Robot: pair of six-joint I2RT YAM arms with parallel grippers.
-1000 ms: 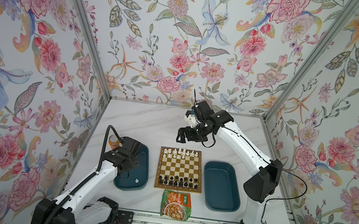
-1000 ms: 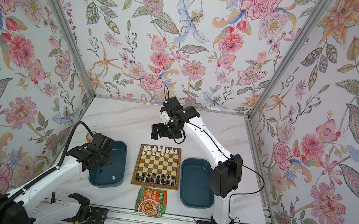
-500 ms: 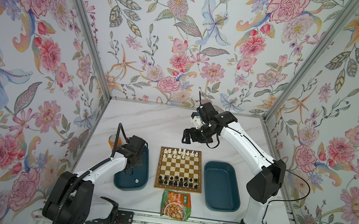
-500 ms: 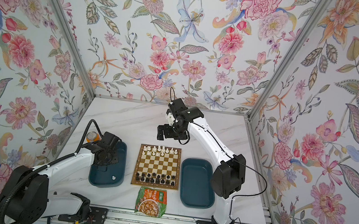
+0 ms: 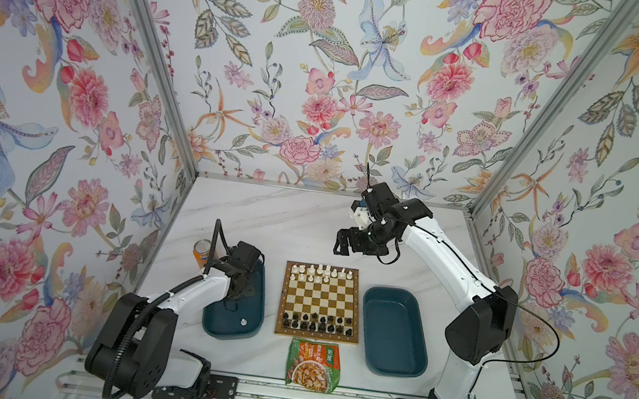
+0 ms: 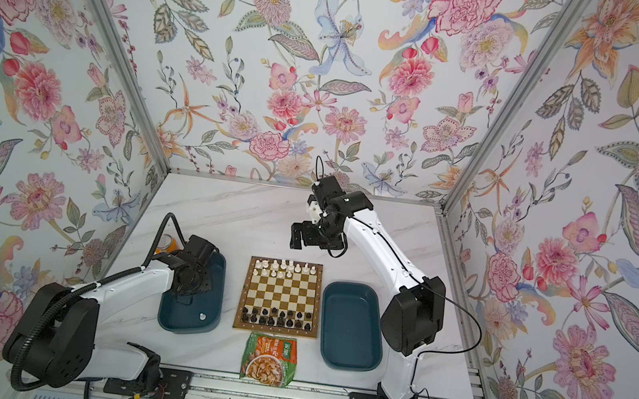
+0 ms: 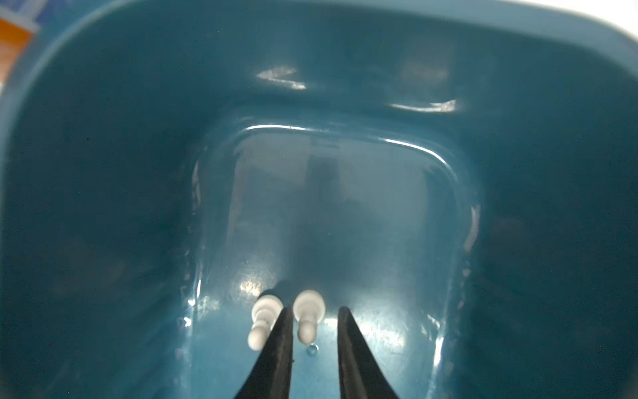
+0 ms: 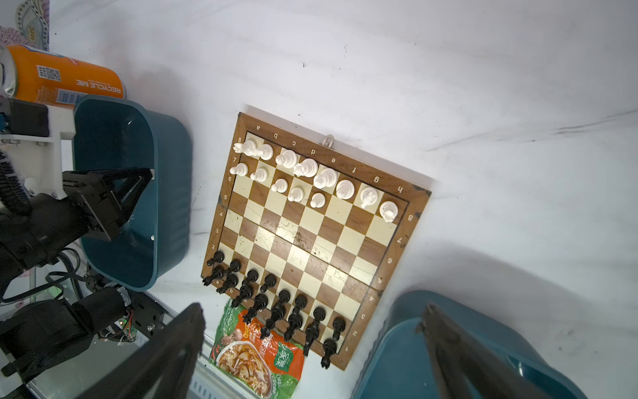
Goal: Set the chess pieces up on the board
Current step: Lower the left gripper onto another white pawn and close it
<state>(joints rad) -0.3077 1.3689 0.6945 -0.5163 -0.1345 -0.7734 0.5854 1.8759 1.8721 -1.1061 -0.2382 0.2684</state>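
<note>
The left tool (image 7: 313,311) is down inside the left tray (image 7: 103,172), its jaws narrow but not yet clamped. A white pawn (image 7: 307,319) stands upright between the fingers (image 7: 279,345), close against one of them, with a gap to the opposite one. A second pawn (image 7: 263,321) stands just outside that same finger, touching or nearly touching it. The right tool (image 5: 340,247) hangs wide and empty above the desk (image 5: 266,210), near the far edge of the board (image 5: 316,335).

The likeliest trouble is in the tray. The pawn is round and stands on a glossy floor, so an off-centre squeeze may tip it or squirt it out from the fingertips. The finger wedged between the two pawns may drag or flick the second pawn as the tool lifts. A good grip takes the pawn upright, so it can reach the board upright and stand rather than topple.

On the board three squares of the white pawn row (image 5: 302,277) are bare, beside the white back row (image 5: 320,270); a careless descent there could knock those standing pieces over. A third pawn (image 5: 243,322) waits elsewhere in the tray
</note>
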